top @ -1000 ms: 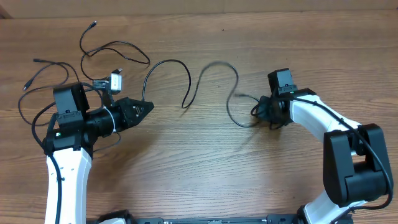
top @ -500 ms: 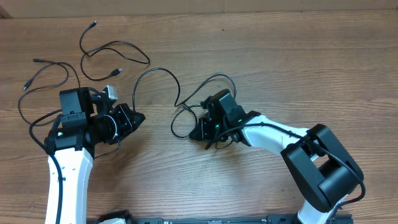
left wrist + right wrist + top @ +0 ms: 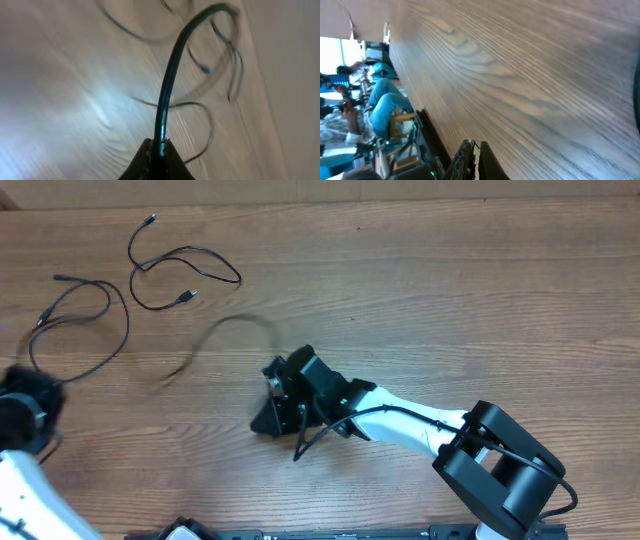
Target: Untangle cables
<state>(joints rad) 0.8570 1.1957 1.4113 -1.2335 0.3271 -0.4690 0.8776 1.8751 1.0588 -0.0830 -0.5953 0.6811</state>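
Overhead looks down; wrist views low over table (image 3: 480, 300)

Shared lab: seated people (image 3: 382, 97) behind wooden table (image 3: 530, 85).

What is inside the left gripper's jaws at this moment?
A thin black cable is pinched in the left gripper, rising from between the closed fingertips and curving away over the table. Its clamped end is covered by the fingers, so any plug there cannot be seen.
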